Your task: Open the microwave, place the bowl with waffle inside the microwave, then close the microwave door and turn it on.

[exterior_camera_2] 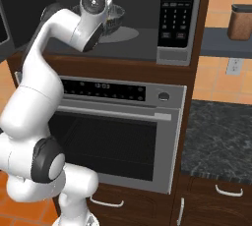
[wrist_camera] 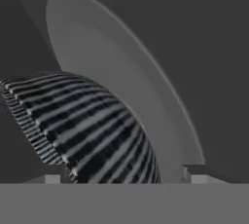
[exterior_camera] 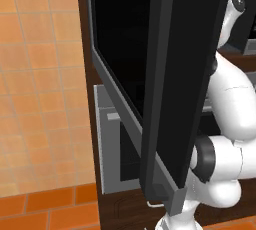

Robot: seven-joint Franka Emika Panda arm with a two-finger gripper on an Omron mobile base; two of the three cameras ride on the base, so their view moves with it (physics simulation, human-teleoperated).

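Orange wall tiles (exterior_camera: 35, 74) frame the kitchen as I watch the microwave door (exterior_camera: 170, 84) stand swung wide, its black glass edge-on in the left base view. My arm reaches into the microwave (exterior_camera_2: 147, 18), where the ribbed bowl (exterior_camera_2: 114, 16) sits on the round grey turntable (exterior_camera_2: 125, 34); the hand view has that bowl (wrist_camera: 82, 125) close under the gripper (wrist_camera: 124, 179). The fingers are apart. Below sits the silver oven (exterior_camera_2: 118, 131), beside a dark stone counter (exterior_camera_2: 216, 141) and a brown canister (exterior_camera_2: 241, 22).
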